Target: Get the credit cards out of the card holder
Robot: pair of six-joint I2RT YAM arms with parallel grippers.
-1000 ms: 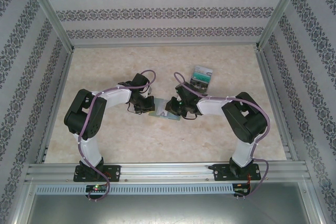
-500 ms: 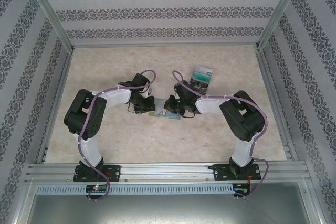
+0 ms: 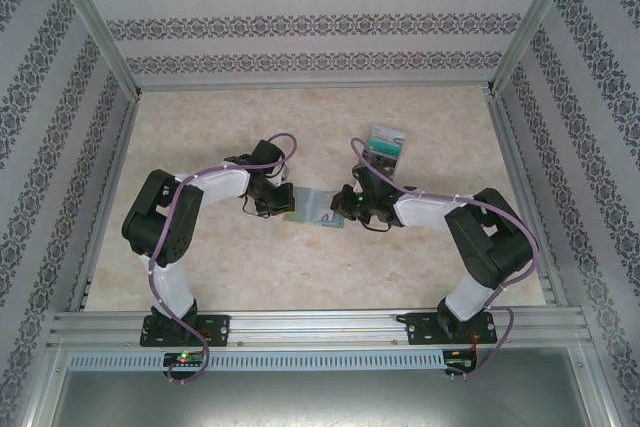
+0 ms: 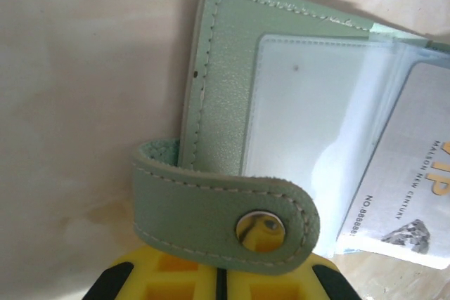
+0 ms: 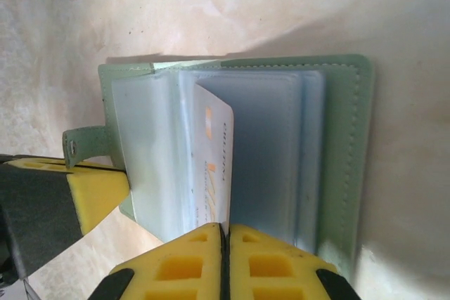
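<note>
The green card holder (image 3: 312, 209) lies open mid-frame on the worktop (image 3: 240, 267). The right tool (image 5: 223, 233), jaws pinched together, grips the lower end of a pale credit card (image 5: 214, 159) among the clear sleeves (image 5: 271, 145). The left tool (image 4: 221, 275) is closed narrow beneath the strap (image 4: 211, 205). Loose credit cards (image 3: 383, 145) lie at the upper right.

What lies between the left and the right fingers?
The open green card holder, seen in the top view. The left gripper's fingers are closed beneath its strap; the right gripper's pinch a credit card.
</note>
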